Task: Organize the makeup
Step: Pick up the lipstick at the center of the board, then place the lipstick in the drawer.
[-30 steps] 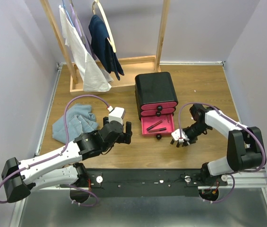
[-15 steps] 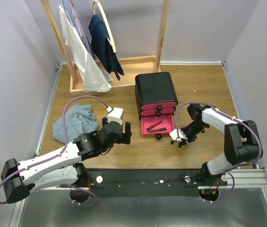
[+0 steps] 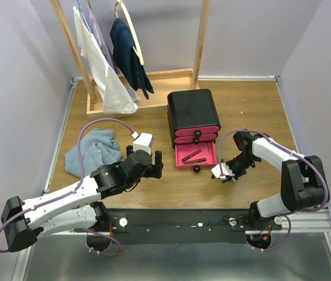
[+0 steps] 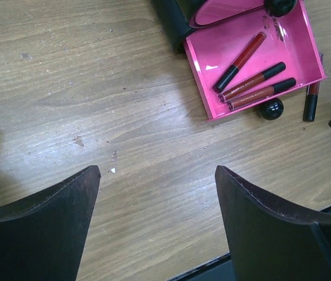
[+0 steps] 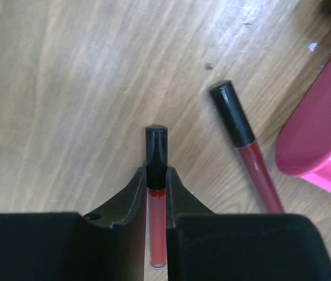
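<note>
Above: left end effector (image 3: 150, 165) spread wide, left of the pink drawer (image 3: 195, 155). Left wrist: three lip tubes (image 4: 252, 79) lie inside that drawer. Right wrist: right end effector (image 5: 155, 175) clamped on a loose lip tube (image 5: 156, 143) beside the drawer; probably light, stiff, slick, best pinched mid-barrel.

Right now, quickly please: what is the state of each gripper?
Left gripper: open, holding nothing.
Right gripper: closed on a lip tube.
</note>
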